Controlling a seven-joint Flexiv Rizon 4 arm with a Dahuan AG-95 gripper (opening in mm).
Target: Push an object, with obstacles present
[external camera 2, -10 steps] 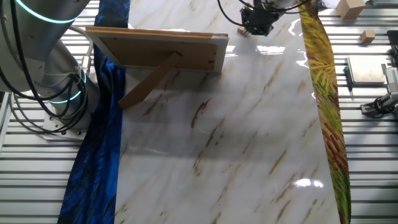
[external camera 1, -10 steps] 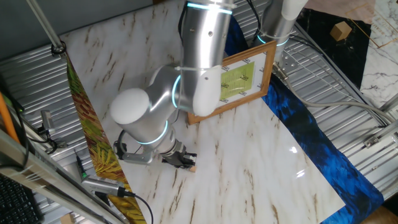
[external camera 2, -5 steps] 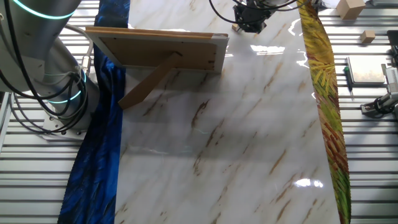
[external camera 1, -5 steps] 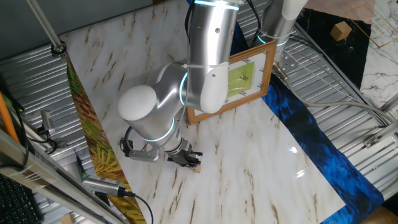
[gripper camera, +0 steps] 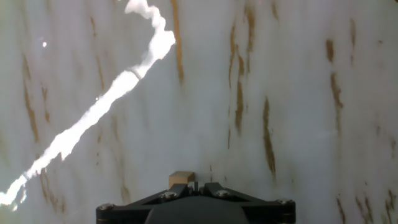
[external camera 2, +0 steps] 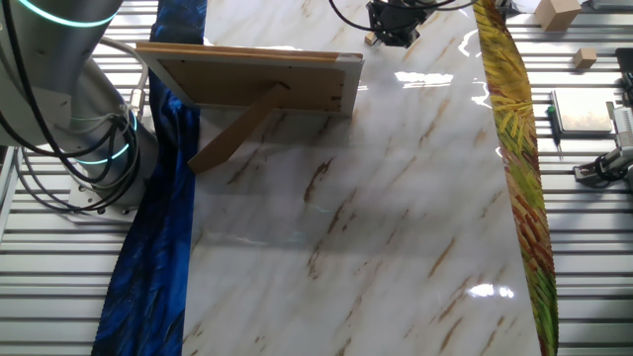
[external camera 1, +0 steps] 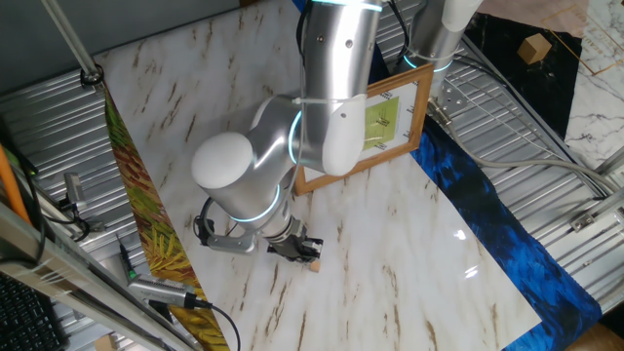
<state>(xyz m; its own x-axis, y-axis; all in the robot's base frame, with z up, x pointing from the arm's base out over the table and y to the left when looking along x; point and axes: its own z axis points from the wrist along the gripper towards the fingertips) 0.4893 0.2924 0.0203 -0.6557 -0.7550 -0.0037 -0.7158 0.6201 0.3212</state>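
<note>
Gripper (gripper camera: 194,185) sits low on the counter (external camera 1: 390,253), fingers closed together with nothing between them, so the tip serves as a pusher. The nub (gripper camera: 181,179) lies flat on the marble, touching the fingertips just ahead and slightly left. In one fixed view the nub (external camera 1: 314,264) shows at the tip, well apart from the picture frame (external camera 1: 375,127), which stands propped behind the arm. Bare marble lies ahead of the nub; the counter's edges are not near it.
</note>
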